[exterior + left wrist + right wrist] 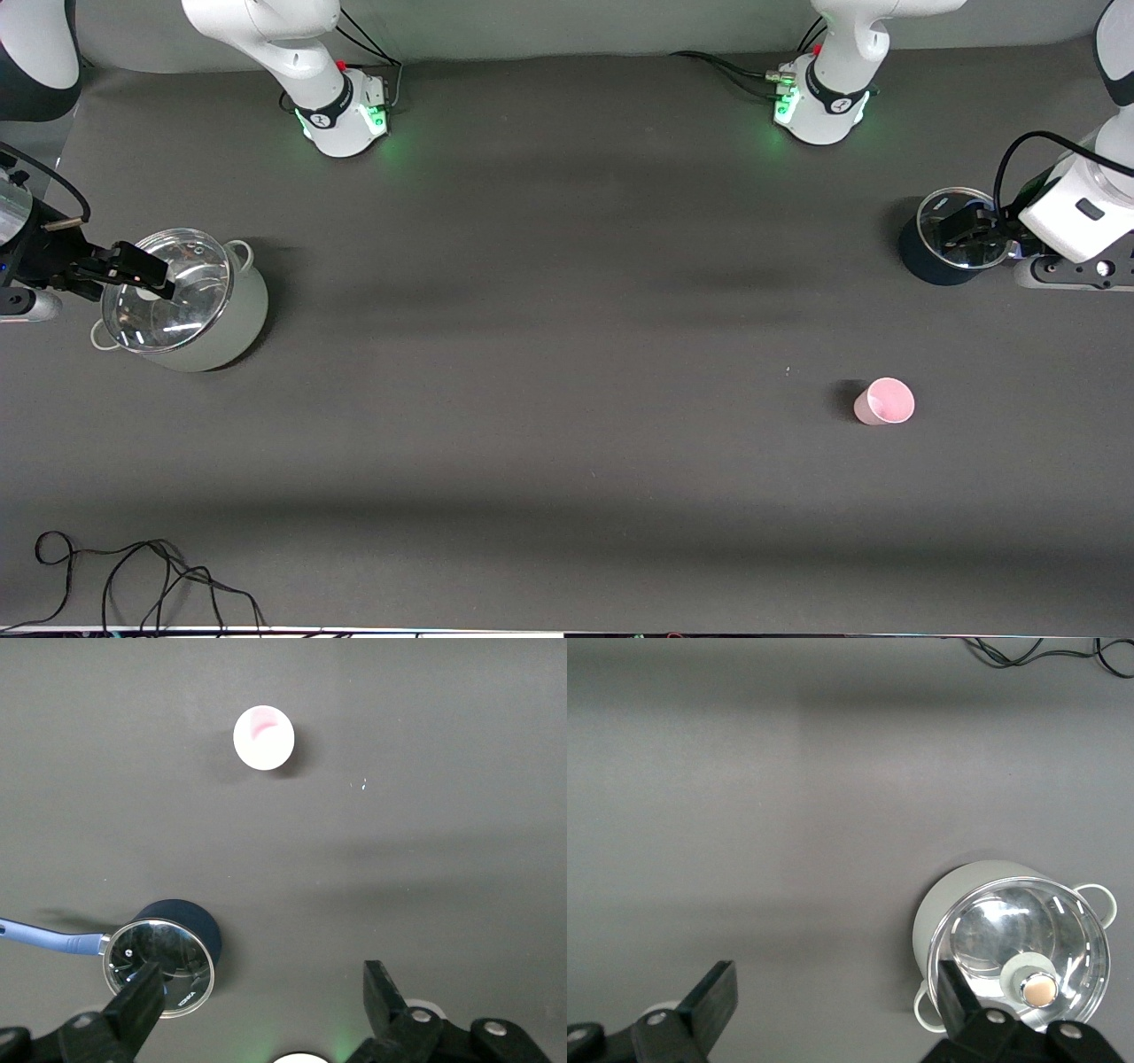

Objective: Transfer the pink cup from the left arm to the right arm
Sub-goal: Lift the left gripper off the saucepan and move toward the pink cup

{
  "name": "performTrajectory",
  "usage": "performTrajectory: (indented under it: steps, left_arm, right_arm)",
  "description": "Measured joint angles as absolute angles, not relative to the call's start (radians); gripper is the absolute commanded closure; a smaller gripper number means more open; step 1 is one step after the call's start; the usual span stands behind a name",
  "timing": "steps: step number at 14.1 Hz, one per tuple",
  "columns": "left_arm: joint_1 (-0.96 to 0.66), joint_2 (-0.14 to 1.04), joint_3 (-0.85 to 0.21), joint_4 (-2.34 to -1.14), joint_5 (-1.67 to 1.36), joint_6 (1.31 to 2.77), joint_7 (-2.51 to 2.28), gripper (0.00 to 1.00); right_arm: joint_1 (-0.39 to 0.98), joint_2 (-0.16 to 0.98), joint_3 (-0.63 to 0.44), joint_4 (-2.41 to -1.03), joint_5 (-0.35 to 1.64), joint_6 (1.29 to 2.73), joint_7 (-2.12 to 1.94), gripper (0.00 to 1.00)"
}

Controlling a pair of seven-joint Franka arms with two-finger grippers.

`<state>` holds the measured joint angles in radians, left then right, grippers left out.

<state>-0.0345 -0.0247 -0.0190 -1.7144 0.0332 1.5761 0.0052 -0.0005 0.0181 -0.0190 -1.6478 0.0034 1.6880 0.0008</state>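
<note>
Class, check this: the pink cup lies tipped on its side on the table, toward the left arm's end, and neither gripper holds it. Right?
Not quite. The pink cup stands upright, mouth up, as the left wrist view shows. The rest holds: toward the left arm's end, held by neither gripper.

The table (567, 266) under me wears a matt dark-grey cloth. The pink cup (884, 401) looks like smooth plastic with a dull sheen. My pale pot (208, 332) has a glossy glass lid (168, 292); the dark pan (930, 257) carries a clear, shiny lid (961, 226) too.

Upright pink cup (884, 401) on table (567, 354)
</note>
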Motion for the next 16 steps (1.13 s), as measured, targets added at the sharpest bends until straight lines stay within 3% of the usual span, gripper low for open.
performTrajectory:
  steps: [10, 16]
  left_arm:
    - [-0.035, 0.002, -0.019, -1.675, 0.033, 1.576, 0.007, 0.0]
    - [-0.037, 0.108, -0.018, -1.512, 0.033, 1.579, 0.173, 0.0]
  right_arm:
    - [-0.005, 0.018, -0.022, -1.648, 0.003, 1.687, 0.001, 0.0]
    - [-0.006, 0.018, -0.025, -1.648, 0.003, 1.687, 0.001, 0.0]
